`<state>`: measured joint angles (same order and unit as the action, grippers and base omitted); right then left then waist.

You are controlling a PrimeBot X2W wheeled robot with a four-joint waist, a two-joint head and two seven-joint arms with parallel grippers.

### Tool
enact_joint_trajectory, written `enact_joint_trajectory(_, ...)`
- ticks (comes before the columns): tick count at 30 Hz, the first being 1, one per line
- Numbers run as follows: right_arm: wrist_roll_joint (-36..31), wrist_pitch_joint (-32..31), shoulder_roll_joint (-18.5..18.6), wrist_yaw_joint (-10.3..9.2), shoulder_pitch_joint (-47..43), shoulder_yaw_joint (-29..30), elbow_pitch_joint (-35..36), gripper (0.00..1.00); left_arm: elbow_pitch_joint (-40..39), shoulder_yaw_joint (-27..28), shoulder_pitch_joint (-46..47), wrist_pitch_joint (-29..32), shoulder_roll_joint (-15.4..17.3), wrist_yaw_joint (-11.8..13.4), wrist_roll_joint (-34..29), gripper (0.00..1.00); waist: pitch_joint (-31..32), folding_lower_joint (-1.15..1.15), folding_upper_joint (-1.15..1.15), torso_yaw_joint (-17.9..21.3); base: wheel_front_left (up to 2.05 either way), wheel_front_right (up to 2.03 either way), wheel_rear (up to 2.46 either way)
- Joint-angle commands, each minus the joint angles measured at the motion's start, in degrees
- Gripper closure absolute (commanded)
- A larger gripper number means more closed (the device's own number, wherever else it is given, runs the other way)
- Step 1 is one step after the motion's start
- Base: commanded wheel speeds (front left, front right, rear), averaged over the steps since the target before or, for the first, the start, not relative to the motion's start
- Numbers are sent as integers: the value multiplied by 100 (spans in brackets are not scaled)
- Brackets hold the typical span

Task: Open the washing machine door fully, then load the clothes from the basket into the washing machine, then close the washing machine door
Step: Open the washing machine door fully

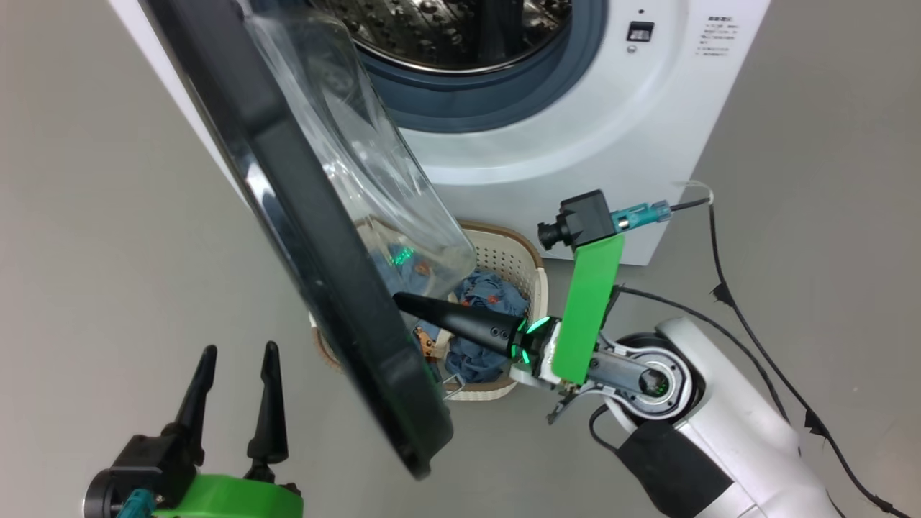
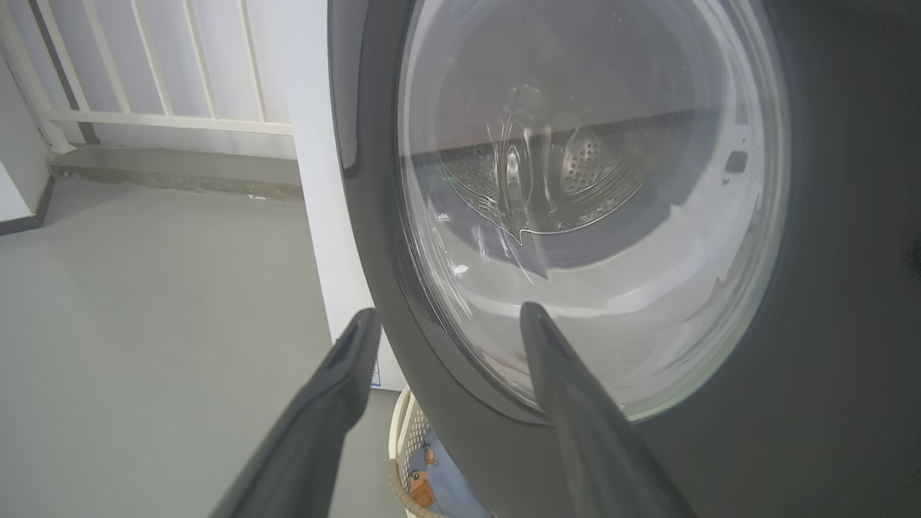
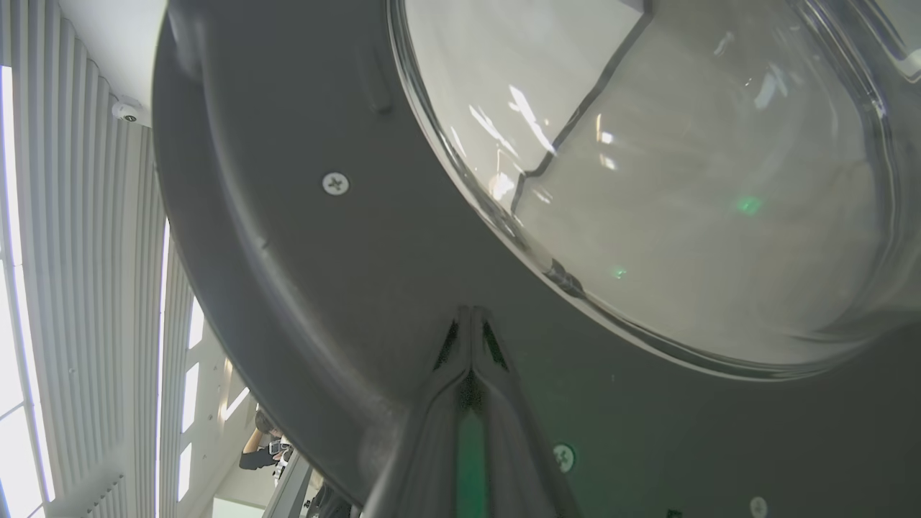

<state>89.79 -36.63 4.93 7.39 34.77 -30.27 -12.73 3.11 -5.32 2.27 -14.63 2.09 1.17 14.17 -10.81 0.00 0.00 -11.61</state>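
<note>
- Head view: the basket (image 1: 507,248) stands on the floor (image 1: 108,216) just in front of the washer (image 1: 590,144). The clothes (image 1: 489,295) lie heaped inside it, blue fabric with small orange marks.
- The door (image 1: 324,302) hangs open at a slant over the basket's left part. Its glass (image 1: 360,144) bulges above the heap, so some of the clothes show only through the glass.
- At the top, the drum (image 1: 453,29) shows its perforated steel inside the grey gasket (image 1: 496,101).
- The right gripper (image 1: 399,300) reaches across above the basket with its fingers pressed together and nothing between them. In the right wrist view the tips end at the door's dark inner rim, just below the glass; I cannot tell whether they press on it.
- The left gripper (image 1: 241,349) sits at the lower left on the door's outer side, clear of it, with its fingers spread and empty. In the left wrist view they point at the door's outer face.
- The door stands between the two grippers and between the left gripper and the basket.
- In the left wrist view, a basket corner shows below the door's edge, and a white railing (image 2: 165,122) stands well behind.
- Black cables (image 1: 755,345) trail over the floor on the right, beside the right arm.
- A person (image 3: 266,450) shows small past the door's edge in the right wrist view.
</note>
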Motion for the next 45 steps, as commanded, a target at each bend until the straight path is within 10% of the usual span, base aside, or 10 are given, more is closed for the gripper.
enact_joint_trajectory(1,35,86,-200,10,-91,-197,124,100,-132,153,24,-37,78,-12,49,0,46,0,0,-97,0,0,0)
enact_joint_trajectory(29,134,1536,-179,10,112,-1304,19,100,-127,269,1,-37,78,-27,21,0,381,0,0,140,0,0,0)
enact_joint_trajectory(31,-59,1686,-97,10,96,-1296,145,67,-117,314,-41,-37,78,-33,11,0,408,0,0,218,0,0,0)
enact_joint_trajectory(34,-310,1968,112,10,80,-1300,361,47,-110,347,-85,-37,78,-35,8,0,427,0,0,306,0,0,0)
enact_joint_trajectory(36,-523,2270,293,10,80,-1337,537,1,-96,357,-100,-37,78,-41,3,0,447,0,0,357,0,0,0)
enact_joint_trajectory(45,-2213,4964,1523,10,56,-2130,380,0,-18,391,-151,-37,78,-131,-109,0,610,0,0,530,0,0,0)
